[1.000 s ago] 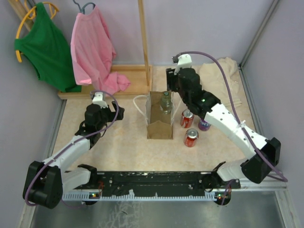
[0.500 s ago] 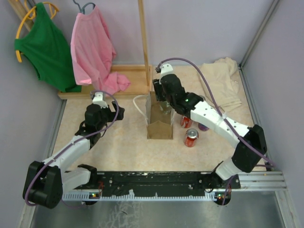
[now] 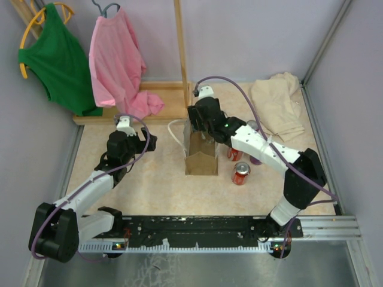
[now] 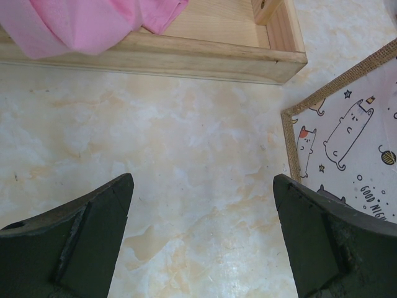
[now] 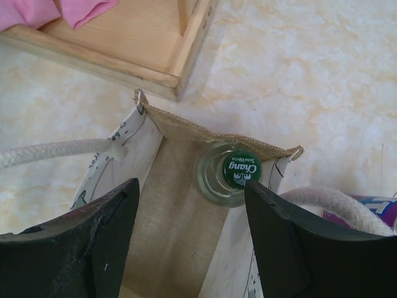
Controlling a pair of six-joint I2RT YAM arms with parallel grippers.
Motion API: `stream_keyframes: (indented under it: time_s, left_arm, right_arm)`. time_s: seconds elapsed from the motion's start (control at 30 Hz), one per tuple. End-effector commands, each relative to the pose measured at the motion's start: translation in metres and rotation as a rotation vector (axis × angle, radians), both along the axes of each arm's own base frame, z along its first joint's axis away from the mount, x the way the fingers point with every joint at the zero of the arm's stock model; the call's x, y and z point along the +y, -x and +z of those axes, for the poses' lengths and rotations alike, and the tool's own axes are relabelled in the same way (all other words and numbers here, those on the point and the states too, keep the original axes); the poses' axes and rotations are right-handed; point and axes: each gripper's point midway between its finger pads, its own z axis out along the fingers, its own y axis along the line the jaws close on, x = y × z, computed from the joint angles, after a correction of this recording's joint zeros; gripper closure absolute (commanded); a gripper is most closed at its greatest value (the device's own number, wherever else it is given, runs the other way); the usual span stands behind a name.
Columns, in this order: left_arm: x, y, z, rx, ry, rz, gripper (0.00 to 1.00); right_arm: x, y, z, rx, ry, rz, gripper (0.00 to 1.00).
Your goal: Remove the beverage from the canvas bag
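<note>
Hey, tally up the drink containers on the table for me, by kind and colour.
Red cans: 2
Purple cans: 2
Glass bottle, standing in the canvas bag: 1
Total: 5

The pale table holds the canvas bag in the middle, with a red can near it on the right. A wooden base sits at the back left, a beige cloth at the back right.
</note>
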Motion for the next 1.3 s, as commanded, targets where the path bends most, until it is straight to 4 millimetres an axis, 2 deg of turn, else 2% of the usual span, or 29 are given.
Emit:
stream_keyframes:
  time_s: [0.0,0.37,0.63,0.7,0.87,1.27]
  left_arm:
    - [-0.005,-0.003,0.016,-0.04,0.018,-0.012,0.0]
    - [-0.003,-0.002,0.013,-0.034,0.012,-0.007,0.0]
    - [-0.003,-0.002,0.011,-0.03,0.013,-0.007,0.0]
    - [-0.003,-0.002,0.012,-0.032,0.012,-0.006,0.0]
    - [-0.002,-0.002,0.012,-0.034,0.009,-0.003,0.0]
    - [-0.003,-0.001,0.011,-0.031,0.012,-0.007,0.0]
  right_arm:
    - [-0.003,-0.012,0.009,-0.04,-0.006,-0.054,0.33]
    - [-0.017,-0.02,-0.006,-0.017,0.004,-0.102,0.37]
    - [-0.019,-0.023,-0.017,-0.002,0.011,-0.105,0.37]
    - [-0.017,-0.026,-0.032,0.023,0.031,-0.106,0.37]
    - [-0.019,-0.028,-0.047,0.047,0.045,-0.115,0.37]
    - [-0.024,-0.037,-0.069,0.064,0.049,-0.155,0.38]
